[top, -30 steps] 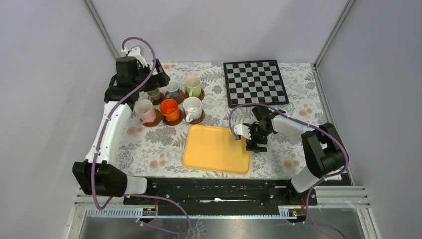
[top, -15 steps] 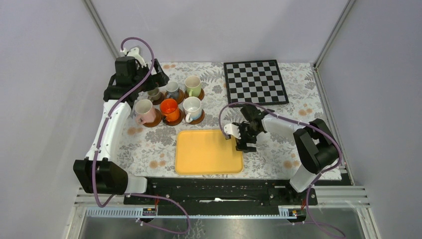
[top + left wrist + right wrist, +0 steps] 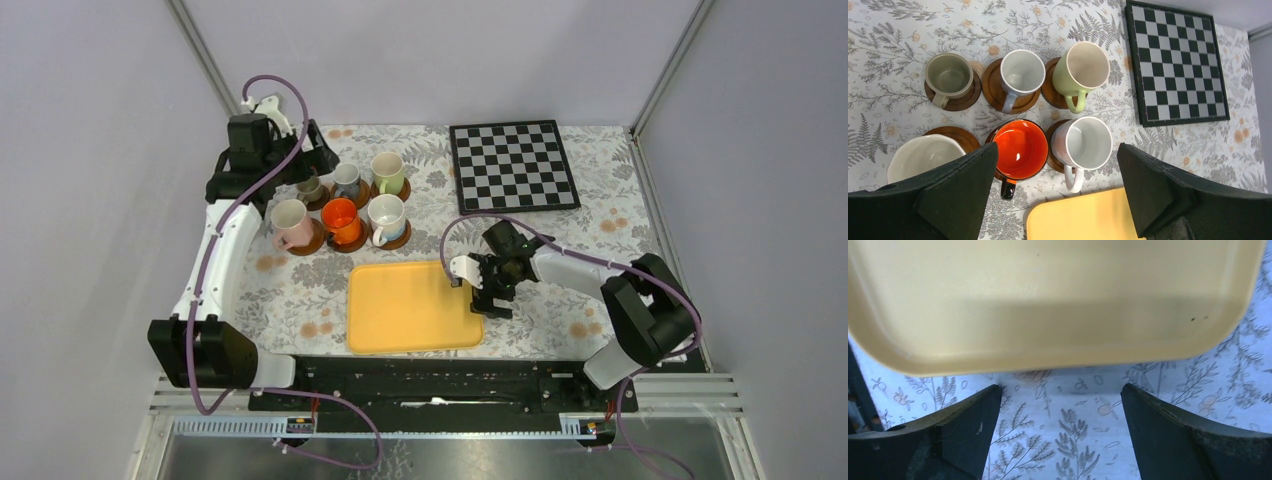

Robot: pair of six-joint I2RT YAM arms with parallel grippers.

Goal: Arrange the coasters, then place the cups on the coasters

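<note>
Surface: grey floral cloth [image 3: 300,290] covers the table, with plain pale walls [image 3: 430,60] close on the left, far and right sides.
Task's things: six cups stand in two rows of three at the far left, each on one of the dark-brown coasters [image 3: 990,87].
Far row: grey-brown cup [image 3: 949,74], blue-grey cup [image 3: 1022,72], pale green cup [image 3: 1083,66].
Near row: pinkish cup [image 3: 923,157], orange-red cup [image 3: 1020,149], white cup [image 3: 1087,144].
Left side: the left gripper [image 3: 1057,150] hangs above the cluster with its fingers spread wide, nothing between them, touching no cup.
Right side: the right gripper [image 3: 1060,387] sits low at the right edge of the yellow tray [image 3: 400,310] with its fingers wide — only cloth shows between them.
Edges: neighbouring coasters lie touching or nearly so, and the tray's far-left corner lies near the white cup's handle.
Open room: bare cloth lies left of the tray, between the tray and the chessboard [image 3: 513,165], and along the right side.
Hidden: the left finger cuts off part of the pinkish cup, and its coaster shows only as a sliver.
Cut off: the left arm [image 3: 225,250] covers part of the grey-brown cup from above — and the tray runs out of the right wrist view.
Unclear: whether the right fingertips touch the tray's rim cannot be told.
</note>
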